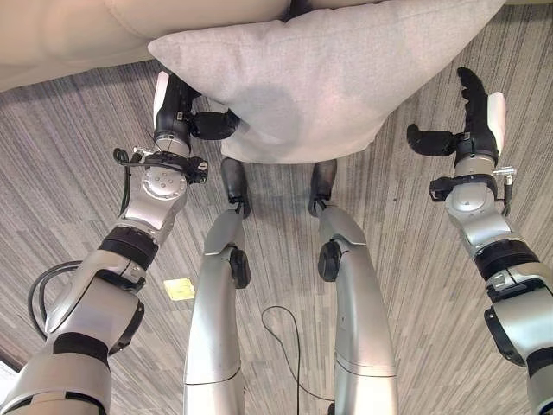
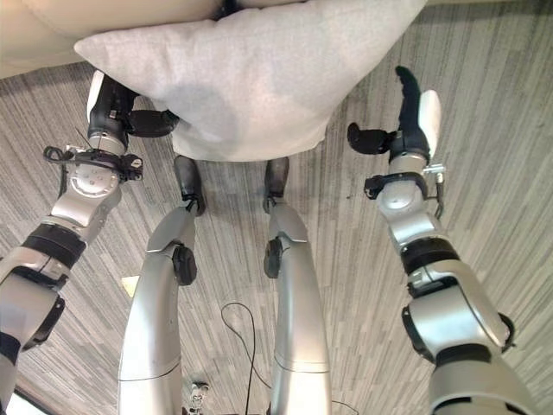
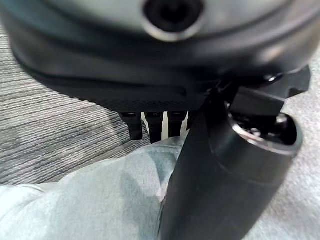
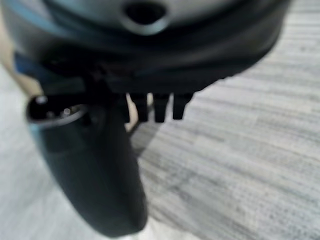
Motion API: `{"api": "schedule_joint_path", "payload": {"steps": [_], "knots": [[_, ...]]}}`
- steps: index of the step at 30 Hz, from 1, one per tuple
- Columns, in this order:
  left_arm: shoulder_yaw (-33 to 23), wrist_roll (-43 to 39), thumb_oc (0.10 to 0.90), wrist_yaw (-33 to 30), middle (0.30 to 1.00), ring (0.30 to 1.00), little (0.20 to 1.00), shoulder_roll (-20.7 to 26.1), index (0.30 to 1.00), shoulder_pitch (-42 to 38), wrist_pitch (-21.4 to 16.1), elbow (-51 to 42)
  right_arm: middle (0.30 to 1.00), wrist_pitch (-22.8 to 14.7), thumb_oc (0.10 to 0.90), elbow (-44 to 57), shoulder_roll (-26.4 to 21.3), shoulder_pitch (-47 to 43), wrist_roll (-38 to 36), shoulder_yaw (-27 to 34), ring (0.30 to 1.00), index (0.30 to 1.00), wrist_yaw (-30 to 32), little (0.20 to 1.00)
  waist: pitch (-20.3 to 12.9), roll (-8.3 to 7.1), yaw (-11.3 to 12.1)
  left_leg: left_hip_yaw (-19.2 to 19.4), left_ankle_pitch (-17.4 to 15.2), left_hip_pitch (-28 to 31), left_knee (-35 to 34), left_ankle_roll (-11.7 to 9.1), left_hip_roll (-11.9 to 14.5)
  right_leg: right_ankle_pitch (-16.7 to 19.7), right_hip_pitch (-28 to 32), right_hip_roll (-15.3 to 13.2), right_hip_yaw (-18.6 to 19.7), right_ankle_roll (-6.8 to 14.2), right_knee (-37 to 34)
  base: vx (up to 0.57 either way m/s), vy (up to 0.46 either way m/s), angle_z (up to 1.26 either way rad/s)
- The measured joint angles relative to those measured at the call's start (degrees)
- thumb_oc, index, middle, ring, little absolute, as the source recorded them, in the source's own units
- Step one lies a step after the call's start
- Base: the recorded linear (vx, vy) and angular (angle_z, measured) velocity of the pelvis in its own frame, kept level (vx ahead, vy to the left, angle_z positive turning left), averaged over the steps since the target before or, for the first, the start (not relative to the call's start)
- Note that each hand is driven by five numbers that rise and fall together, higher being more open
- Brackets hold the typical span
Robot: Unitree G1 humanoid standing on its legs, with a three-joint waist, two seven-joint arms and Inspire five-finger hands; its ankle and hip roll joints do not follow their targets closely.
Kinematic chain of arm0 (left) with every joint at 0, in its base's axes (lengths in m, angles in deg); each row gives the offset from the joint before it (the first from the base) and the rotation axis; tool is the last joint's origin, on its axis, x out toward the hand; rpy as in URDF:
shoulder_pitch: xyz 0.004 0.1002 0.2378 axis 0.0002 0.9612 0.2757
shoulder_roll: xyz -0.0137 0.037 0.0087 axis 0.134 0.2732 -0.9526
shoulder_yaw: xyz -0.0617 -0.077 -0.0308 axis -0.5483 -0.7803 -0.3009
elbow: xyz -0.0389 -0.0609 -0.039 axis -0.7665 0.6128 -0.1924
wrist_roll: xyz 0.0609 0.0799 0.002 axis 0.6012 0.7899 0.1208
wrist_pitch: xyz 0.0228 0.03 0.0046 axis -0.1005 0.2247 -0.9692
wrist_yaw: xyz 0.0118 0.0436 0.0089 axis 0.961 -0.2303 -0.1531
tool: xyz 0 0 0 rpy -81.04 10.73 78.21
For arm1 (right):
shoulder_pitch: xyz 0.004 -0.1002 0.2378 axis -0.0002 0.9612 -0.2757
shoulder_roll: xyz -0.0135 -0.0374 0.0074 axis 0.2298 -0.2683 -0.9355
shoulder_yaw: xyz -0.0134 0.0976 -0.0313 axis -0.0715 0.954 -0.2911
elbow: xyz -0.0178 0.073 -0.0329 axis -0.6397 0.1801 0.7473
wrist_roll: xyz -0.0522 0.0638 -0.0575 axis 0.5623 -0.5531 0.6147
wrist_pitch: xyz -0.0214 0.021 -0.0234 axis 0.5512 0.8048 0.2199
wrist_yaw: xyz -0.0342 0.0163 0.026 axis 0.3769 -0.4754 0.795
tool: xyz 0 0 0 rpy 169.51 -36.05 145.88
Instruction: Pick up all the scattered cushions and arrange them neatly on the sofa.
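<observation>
Your grey cushion [image 1: 320, 78] overhangs the sofa [image 1: 60, 39] front edge, with bare carpet [image 1: 406, 251] near you. Left hand [image 1: 177, 108] is open at its left edge, not yet gripping. Right hand [image 1: 471, 121] hangs spread and empty, just right of it.

You're looking down at a floor [image 1: 415, 285] of grey, streaked carpet. A small yellow note [image 1: 179, 289] lies flat on it at your left. At the far edge the beige sofa [image 1: 60, 39] stands on the floor, and the grey cushion [image 1: 320, 78] overlaps the sofa's front edge.
</observation>
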Motion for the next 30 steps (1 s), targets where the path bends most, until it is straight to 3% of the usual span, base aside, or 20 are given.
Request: {"api": "schedule_joint_path", "payload": {"steps": [5,10,21,27,29,30], "knots": [[1.2,0.0,0.800,1.2,0.900,0.900,0.900,2.5,0.900,0.0,-0.6,-1.8,0.900,0.0,0.800,0.1,-0.4,-2.8,1.1,-3.2,0.900,0.900,-1.4,0.900,0.0,0.00,0.3,0.0,0.2,-0.1,-0.8,-0.3,-0.2,0.0,-0.3,-0.2,0.0,0.0,0.0,0.00,-0.007,0.00],[2.8,0.0,0.800,1.2,0.900,0.900,0.900,2.8,0.900,-0.6,-0.6,-3.4,0.900,0.1,0.800,0.0,-0.4,-6.1,1.9,-4.0,0.900,0.900,-1.4,0.900,0.0,0.00,1.5,-0.3,0.5,-0.1,-1.3,-0.2,-0.3,-0.3,-0.4,-0.3,-0.4,-0.1,0.1,0.00,-0.005,0.01],[3.4,0.0,0.800,0.8,0.900,0.900,0.900,2.4,0.900,-1.3,-0.6,-5.1,0.900,2.3,0.800,0.3,-0.3,-6.7,4.4,-3.9,0.900,0.900,0.5,0.900,0.0,0.01,1.8,-2.1,1.5,-0.1,-3.2,-0.9,-1.5,-1.1,-0.5,-1.5,-2.1,-0.8,0.4,0.01,-0.011,0.06],[3.3,-0.1,0.800,0.5,0.900,0.900,0.900,1.5,0.900,-1.2,-0.6,-5.9,0.900,4.7,0.800,6.6,0.1,-6.3,4.4,-5.0,0.900,0.900,1.1,0.900,0.0,0.03,1.7,-2.4,2.0,-0.1,-3.8,-1.2,-1.8,-1.3,-0.7,-1.4,-2.2,-0.6,0.4,0.00,0.000,0.00],[2.4,-1.0,0.800,-0.2,0.900,0.900,0.900,0.7,0.900,-1.1,-0.6,-5.8,0.900,5.1,0.800,9.1,1.3,-5.7,2.7,-2.6,0.900,0.900,0.4,0.900,0.0,0.03,1.6,-2.4,2.0,-0.1,-3.9,-1.2,-1.6,-1.2,-0.8,-1.1,-2.2,-0.7,0.3,-0.01,0.009,-0.02],[1.3,-1.8,0.761,-0.2,0.841,0.841,0.841,0.5,0.841,-0.8,-0.6,-5.8,0.900,5.1,0.800,10.7,2.1,-4.7,1.3,-0.9,0.900,0.900,0.0,0.900,0.0,0.03,1.6,-2.4,2.1,-0.1,-3.9,-1.3,-1.4,-1.2,-0.8,-0.9,-2.2,-0.7,0.3,-0.02,0.008,-0.05]]}}
